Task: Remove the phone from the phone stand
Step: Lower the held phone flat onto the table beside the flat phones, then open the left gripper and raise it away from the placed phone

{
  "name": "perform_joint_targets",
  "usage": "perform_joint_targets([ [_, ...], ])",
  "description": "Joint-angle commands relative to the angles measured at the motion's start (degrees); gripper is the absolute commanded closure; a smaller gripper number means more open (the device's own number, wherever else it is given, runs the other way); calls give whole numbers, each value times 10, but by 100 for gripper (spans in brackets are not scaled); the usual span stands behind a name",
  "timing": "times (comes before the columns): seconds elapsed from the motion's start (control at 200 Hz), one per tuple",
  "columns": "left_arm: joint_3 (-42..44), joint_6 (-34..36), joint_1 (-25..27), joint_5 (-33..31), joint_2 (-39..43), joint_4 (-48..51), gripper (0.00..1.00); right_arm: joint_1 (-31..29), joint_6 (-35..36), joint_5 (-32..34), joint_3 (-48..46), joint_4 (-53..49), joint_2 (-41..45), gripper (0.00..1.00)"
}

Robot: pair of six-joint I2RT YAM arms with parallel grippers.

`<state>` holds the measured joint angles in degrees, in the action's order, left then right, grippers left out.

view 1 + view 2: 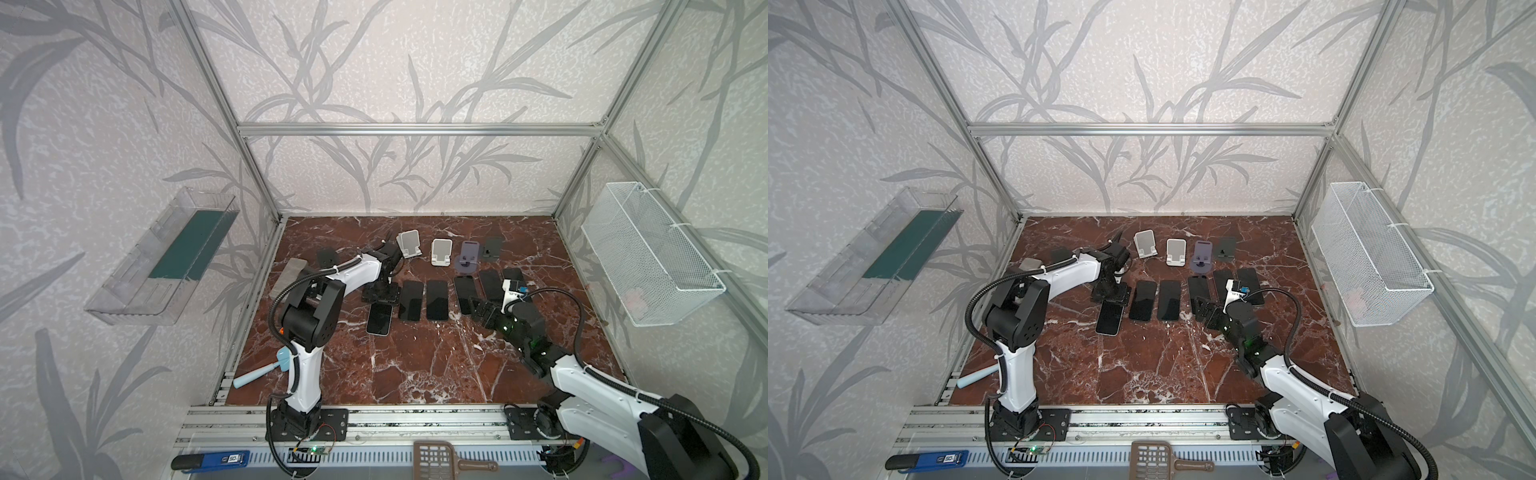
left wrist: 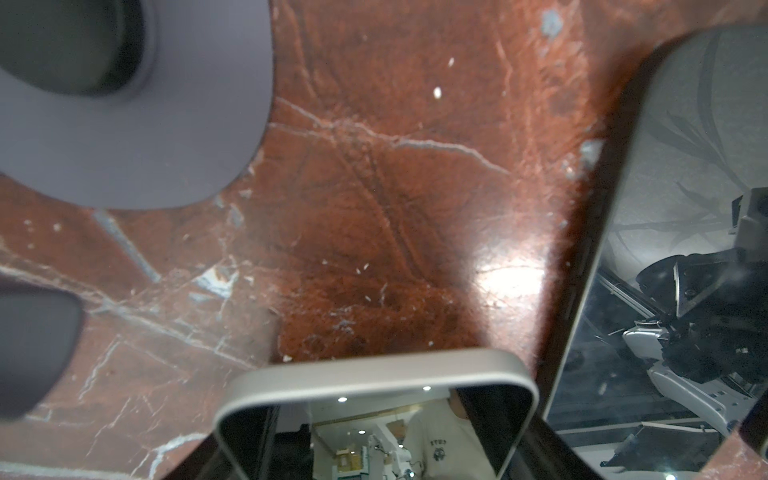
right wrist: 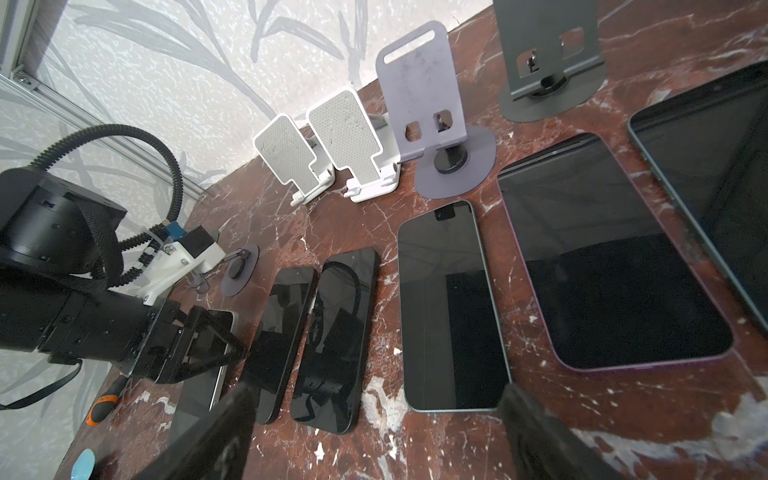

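Phone (image 1: 379,321) lies flat beneath the left hand (image 1: 380,296), jaws parted.

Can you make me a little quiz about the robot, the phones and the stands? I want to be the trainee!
1. In a top view, what colour is the stand next to the dark grey stand?
2. True or false: the right gripper holds a phone.
3. The left gripper reaches down to: A the light-edged phone; B a white stand; C the wire basket.
Key: 1 purple; 2 false; 3 A.
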<state>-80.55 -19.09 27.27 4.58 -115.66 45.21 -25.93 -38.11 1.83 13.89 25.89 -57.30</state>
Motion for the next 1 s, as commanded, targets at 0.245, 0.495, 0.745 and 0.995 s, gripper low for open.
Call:
perform_joint_targets([
  [0.245, 4, -7, 5, 72, -49, 11, 22, -3, -4, -5, 7, 15, 0, 8],
  [0.495, -4, -7, 5, 62, -46, 18, 17, -3, -2, -4, 6, 13, 4, 8],
  [0.745, -41, 13, 4, 16, 19, 50, 15, -3, -1, -4, 7, 13, 4, 8],
  [0.995, -103, 46, 4, -39, 151, 82, 13, -3, 7, 1, 7, 4, 16, 8],
])
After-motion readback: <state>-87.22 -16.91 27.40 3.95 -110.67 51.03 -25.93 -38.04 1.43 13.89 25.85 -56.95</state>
